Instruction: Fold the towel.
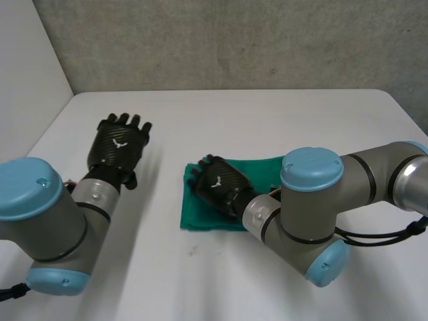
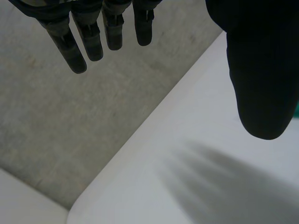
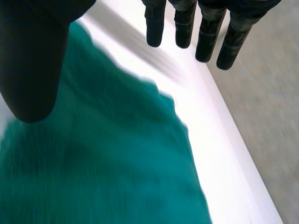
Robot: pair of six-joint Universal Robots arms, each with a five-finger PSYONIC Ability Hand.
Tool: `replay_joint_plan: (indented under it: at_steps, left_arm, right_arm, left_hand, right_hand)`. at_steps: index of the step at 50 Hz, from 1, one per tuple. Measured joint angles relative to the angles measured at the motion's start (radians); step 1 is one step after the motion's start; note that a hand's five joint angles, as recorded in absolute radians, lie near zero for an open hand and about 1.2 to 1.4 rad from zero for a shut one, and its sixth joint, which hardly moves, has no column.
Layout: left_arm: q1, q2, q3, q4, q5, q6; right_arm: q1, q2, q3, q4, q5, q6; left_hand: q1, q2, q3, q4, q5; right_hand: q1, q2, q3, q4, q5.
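The white surface (image 1: 267,120) is smooth, with rounded corners. The green towel (image 1: 197,217) lies flat near its middle as a roughly rectangular pad of matte cloth with one wavy edge. The right hand (image 1: 217,184), black with a woven-pattern back, is over the towel's end nearer the left hand (image 1: 120,147). Its fingers are straight and spread, gripping nothing. The left hand is over bare surface, well apart from the towel, with fingers likewise straight.
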State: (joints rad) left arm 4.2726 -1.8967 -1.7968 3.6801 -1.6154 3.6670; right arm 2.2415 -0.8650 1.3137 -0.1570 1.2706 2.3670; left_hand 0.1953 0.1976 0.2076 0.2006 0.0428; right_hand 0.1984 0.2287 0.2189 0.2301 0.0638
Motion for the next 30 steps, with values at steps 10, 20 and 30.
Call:
replay_joint_plan:
  at_steps: [10,20,30]
  left_arm:
    - [-0.134,-0.011,0.051,0.011,0.001,-0.002]
    - [-0.181,-0.039,0.08,0.011,-0.001,-0.016]
    - [-0.167,-0.039,0.065,0.006,-0.004,-0.038]
  right_arm:
    - [-0.169,-0.173,0.161,0.0,0.177,0.104]
    - [-0.437,-0.294,0.447,-0.009,0.054,0.193]
    - [-0.517,-0.274,0.478,-0.043,-0.02,0.168]
  left_hand:
    - [0.0,0.0,0.0,0.0,0.0]
    - [0.0,0.0,0.0,0.0,0.0]
    - [0.0,0.0,0.0,0.0,0.0]
  right_hand:
    - [-0.003,-0.011,-0.011,-0.005,-0.007]
    - [0.001,-0.005,-0.001,-0.002,-0.003]
    - [0.728,0.931,0.951,0.946,0.897]
